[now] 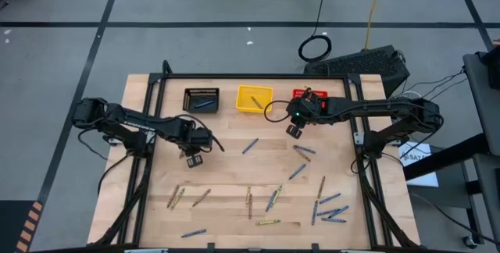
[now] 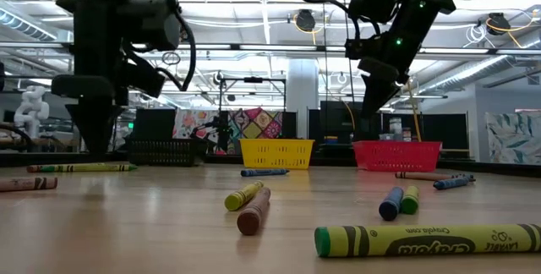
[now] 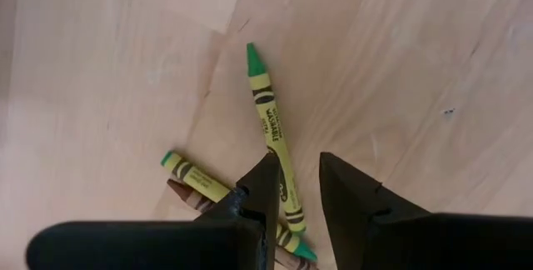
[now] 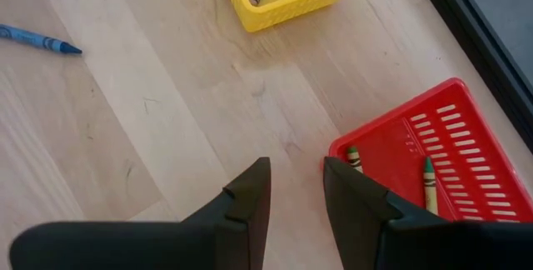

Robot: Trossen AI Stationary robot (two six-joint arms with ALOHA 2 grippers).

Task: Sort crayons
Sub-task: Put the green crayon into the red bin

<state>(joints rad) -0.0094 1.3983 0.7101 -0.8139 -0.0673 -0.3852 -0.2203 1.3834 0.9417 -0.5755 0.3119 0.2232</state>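
On the tabletop, crayons lie scattered across the near half, both hands empty and narrowly parted. The left hand hovers above green crayons. The right hand hangs beside the red basket, whose contents it partly hides.

Table: pale wood planks, black frame.
Baskets: one black mesh, one yellow, one red.
Crayons: blue, olive-yellow, tan-brown; scattered.
Nearest crayon: yellow-green wrapper, black lettering and bands.
Arms: dark, green indicator lights.
Floor: grey, black lines.
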